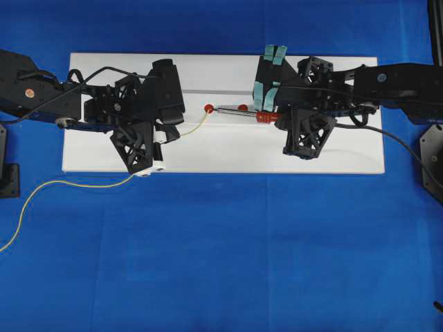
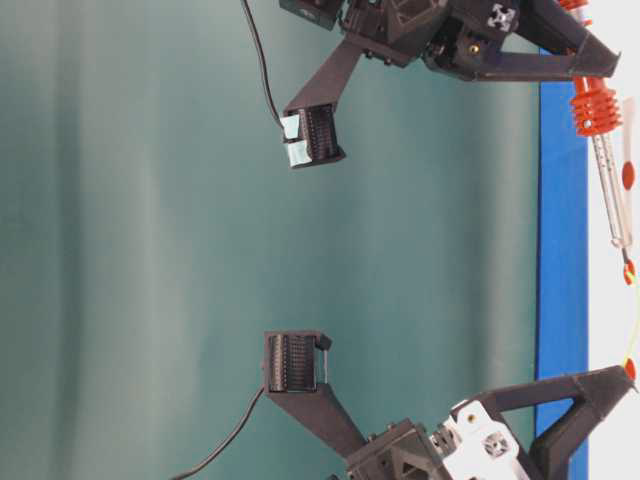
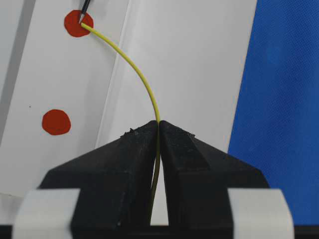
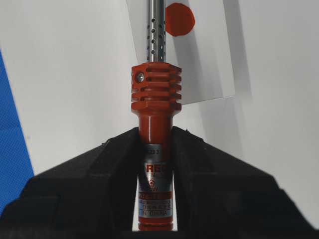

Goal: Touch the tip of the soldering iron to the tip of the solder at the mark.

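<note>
red-handled soldering iron and thin yellow solder, each clamped between closed fingers

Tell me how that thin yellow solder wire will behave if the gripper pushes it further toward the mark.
Probably floppy: the solder already bows in a curve between the left gripper and the red mark. Pushed further, it would likely bend more, not slide. It seems light: the loose tail trails in slack curves across the blue cloth.
</note>
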